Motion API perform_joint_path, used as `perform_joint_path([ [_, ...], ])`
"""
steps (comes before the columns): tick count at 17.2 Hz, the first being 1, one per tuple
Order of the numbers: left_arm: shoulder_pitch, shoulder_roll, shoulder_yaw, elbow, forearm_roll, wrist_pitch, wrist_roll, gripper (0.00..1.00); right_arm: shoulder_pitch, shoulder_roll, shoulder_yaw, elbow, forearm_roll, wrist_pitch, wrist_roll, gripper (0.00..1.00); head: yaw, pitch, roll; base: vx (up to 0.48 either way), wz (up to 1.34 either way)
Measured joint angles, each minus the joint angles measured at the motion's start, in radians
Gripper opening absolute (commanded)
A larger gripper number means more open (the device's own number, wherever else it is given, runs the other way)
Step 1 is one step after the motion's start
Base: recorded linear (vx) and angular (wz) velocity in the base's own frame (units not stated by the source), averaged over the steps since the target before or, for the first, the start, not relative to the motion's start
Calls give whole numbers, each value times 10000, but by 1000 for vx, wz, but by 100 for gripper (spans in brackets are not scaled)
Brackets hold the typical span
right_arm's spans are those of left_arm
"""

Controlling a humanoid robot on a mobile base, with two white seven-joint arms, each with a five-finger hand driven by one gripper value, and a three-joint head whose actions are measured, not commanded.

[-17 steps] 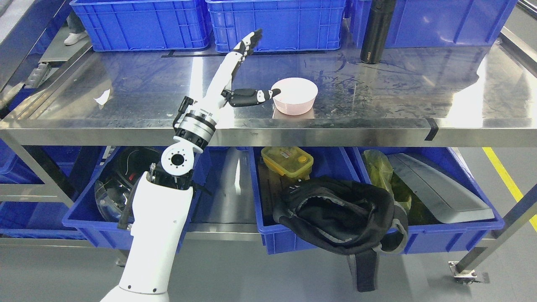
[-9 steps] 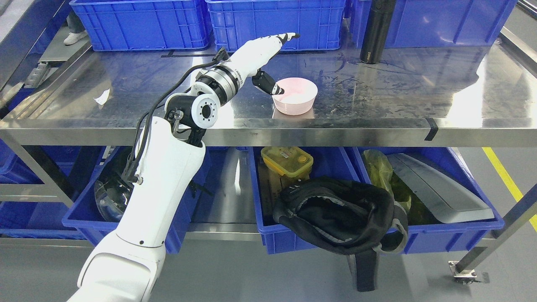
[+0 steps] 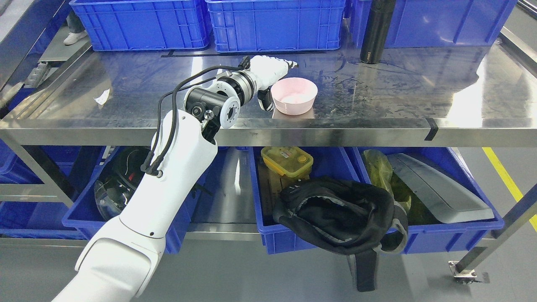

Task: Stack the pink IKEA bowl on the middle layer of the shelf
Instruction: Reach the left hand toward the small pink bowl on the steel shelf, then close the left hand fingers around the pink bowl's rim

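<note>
Resting upright on the steel middle shelf [image 3: 126, 84] near its front edge, the pink bowl [image 3: 294, 95] stands alone, not stacked on another bowl. Left hand [image 3: 270, 73] sits just beside its left rim; finger closure cannot be determined. Grasping and stacking remain.

A warehouse or workshop floor; beyond the left hand [image 3: 268, 71] blue plastic crates [image 3: 275, 23] line a stainless steel rack [image 3: 377, 126]; below it more crates hold odd gear; right, a yellow floor line [image 3: 507, 180] crosses grey concrete.
</note>
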Motion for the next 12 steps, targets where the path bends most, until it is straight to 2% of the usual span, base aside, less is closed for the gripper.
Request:
perform_joint_path([
  [7,-194,-417,-305,757,-270,-34,238,98,0,0,0,0,0,0,-3,100,0,0,0,0,0],
  [10,-360,-595,-355,1072,-332,-51,318,92,0,0,0,0,-1,0,-5,100,0,0,0,0,0],
  [12,-433,-693,-377,1295,-368,-85,326,91,0,0,0,0,-1,0,-5,100,0,0,0,0,0],
])
